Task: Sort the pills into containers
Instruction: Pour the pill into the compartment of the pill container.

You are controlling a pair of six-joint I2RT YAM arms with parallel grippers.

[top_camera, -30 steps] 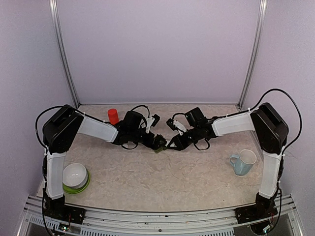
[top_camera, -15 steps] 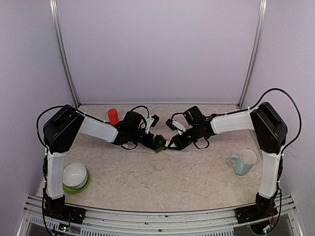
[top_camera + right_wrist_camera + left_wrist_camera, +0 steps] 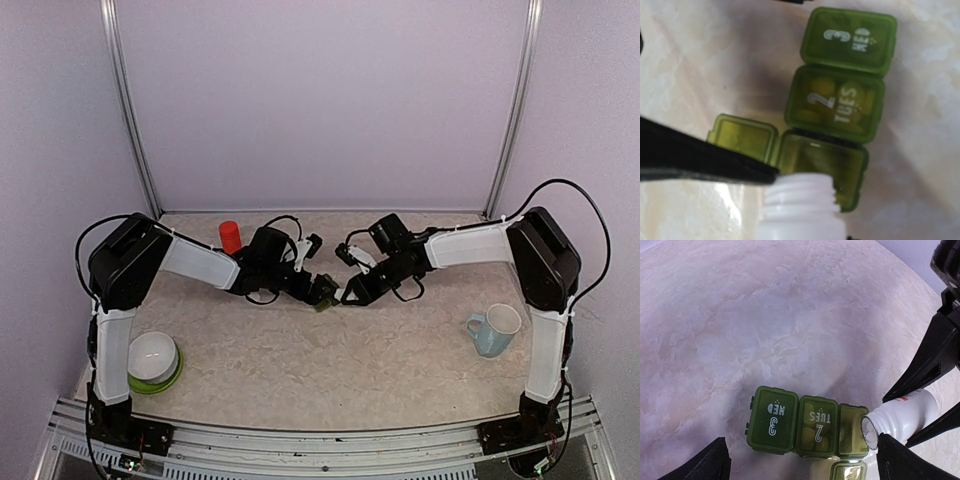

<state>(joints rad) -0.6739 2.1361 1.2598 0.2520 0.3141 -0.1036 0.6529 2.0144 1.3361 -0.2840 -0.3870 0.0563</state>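
The dark green containers strip (image 3: pixel 790 422) lies on the table, also in the top view (image 3: pixel 322 300). Its WED 3 lid (image 3: pixel 850 40) is shut. The TUES 2 compartment (image 3: pixel 835 102) is shut over yellowish pills. The end compartment (image 3: pixel 822 167) is open, its lid (image 3: pixel 742 137) folded out. My right gripper (image 3: pixel 347 294) is shut on a small white bottle (image 3: pixel 900 417), tilted with its mouth (image 3: pixel 800 200) at the open compartment's edge. My left gripper (image 3: pixel 807 465) is open, a finger (image 3: pixel 705 462) on either side of the strip.
An orange-red bottle (image 3: pixel 230 237) stands at the back left. A white bowl on a green plate (image 3: pixel 153 358) sits front left. A light blue mug (image 3: pixel 495 330) stands at the right. Both arms meet mid-table.
My right wrist has shifted a little left and back while the bottle stays at the strip. The left arm has not moved.
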